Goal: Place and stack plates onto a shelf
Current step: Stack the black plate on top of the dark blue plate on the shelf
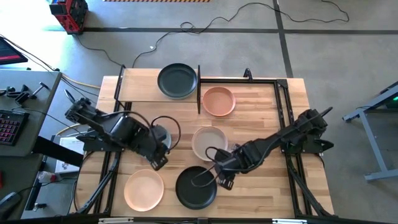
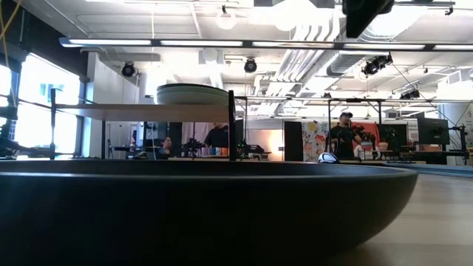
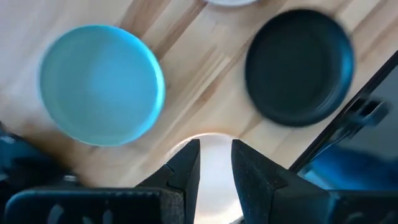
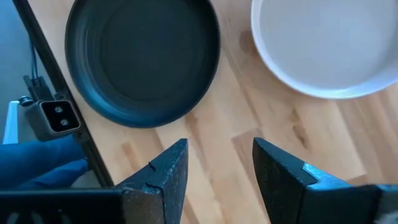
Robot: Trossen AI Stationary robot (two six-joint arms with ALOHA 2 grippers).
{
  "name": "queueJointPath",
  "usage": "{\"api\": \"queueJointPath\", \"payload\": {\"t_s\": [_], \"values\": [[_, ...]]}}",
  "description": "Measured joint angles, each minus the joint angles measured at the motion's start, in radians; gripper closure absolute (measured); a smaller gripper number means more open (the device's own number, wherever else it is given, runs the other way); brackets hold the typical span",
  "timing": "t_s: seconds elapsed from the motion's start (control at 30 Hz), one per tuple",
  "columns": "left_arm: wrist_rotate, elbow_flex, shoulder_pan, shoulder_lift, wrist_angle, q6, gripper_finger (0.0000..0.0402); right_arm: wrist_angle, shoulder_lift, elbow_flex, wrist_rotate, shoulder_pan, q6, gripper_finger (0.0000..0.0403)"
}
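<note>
The shelf (image 1: 140, 87) stands at the table's far left and carries a stack with a dark plate (image 1: 177, 81) on top, also seen in the low view (image 2: 192, 94). On the table lie a salmon pink plate (image 1: 219, 101), a beige plate (image 1: 208, 142), a black plate (image 1: 196, 190) and a cream-peach plate (image 1: 143, 190). My left gripper (image 1: 159, 162) is part open and empty above the table, near a blue-grey plate (image 1: 163, 134) on the table's left side. My right gripper (image 1: 222, 179) hovers open between the black and beige plates. My left gripper (image 3: 214, 174) holds nothing between its two fingers, coming from above and pointing down. The arm covers most of the plate, but my left wrist view shows it lying on the table.
A black metal frame (image 1: 283, 106) runs along the table's right and far sides. Bare wood lies under the right gripper (image 4: 217, 168), between the black plate (image 4: 143, 59) and the beige plate (image 4: 323, 43). A cable loop hangs from the right arm over the black plate.
</note>
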Motion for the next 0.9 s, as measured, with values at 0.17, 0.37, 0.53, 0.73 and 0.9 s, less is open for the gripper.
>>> {"api": "queueJointPath", "payload": {"t_s": [0.17, 0.37, 0.53, 0.73, 0.9], "values": [[-0.065, -0.023, -0.051, 0.018, 0.15, -0.163, 0.0321, 0.003, 0.0, 0.0, 0.009, 0.033, 0.038, 0.0244], [-0.075, -0.112, -0.078, 0.066, 0.234, -0.24, 0.0321, 0.006, 0.0, 0.0, 0.018, 0.058, 0.04, 0.0244], [-0.075, -0.176, -0.079, 0.107, 0.305, -0.291, 0.0321, 0.006, 0.0, 0.0, 0.018, 0.078, 0.037, 0.0244], [-0.049, -0.226, -0.076, 0.165, 0.404, -0.289, 0.0321, 0.005, 0.0, 0.0, 0.018, 0.089, 0.037, 0.0244], [-0.039, -0.23, -0.076, 0.235, 0.409, -0.29, 0.0321, 0.004, 0.0, 0.0, 0.017, 0.096, 0.031, 0.0244]]}}
